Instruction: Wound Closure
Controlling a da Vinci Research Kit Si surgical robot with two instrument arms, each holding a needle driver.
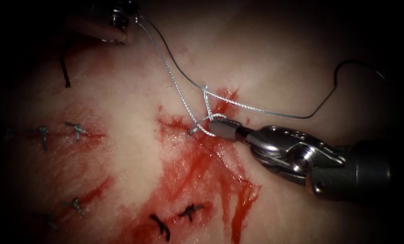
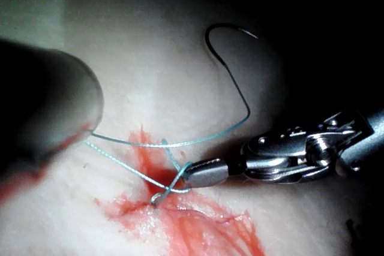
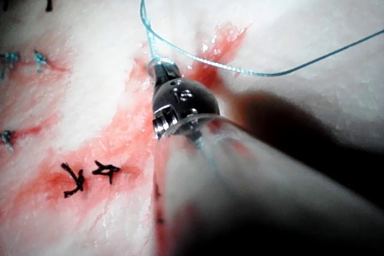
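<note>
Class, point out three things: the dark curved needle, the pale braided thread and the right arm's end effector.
Dark curved needle [image 2: 223, 67]: left wrist view, mid-curve.
Pale braided thread [image 1: 174, 86]: endoscope view, taut strand.
Right arm's end effector [image 1: 224, 128]: endoscope view, tip.

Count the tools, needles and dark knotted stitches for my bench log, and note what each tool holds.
Tools: 2. The thread runs up to the left tool, grip unclear; the right tool has its jaws shut on the thread at the cut.
Needles: 1. The needle lies free on the tissue, right of the cut.
Dark knotted stitches: 2.
Total: 5.
</note>
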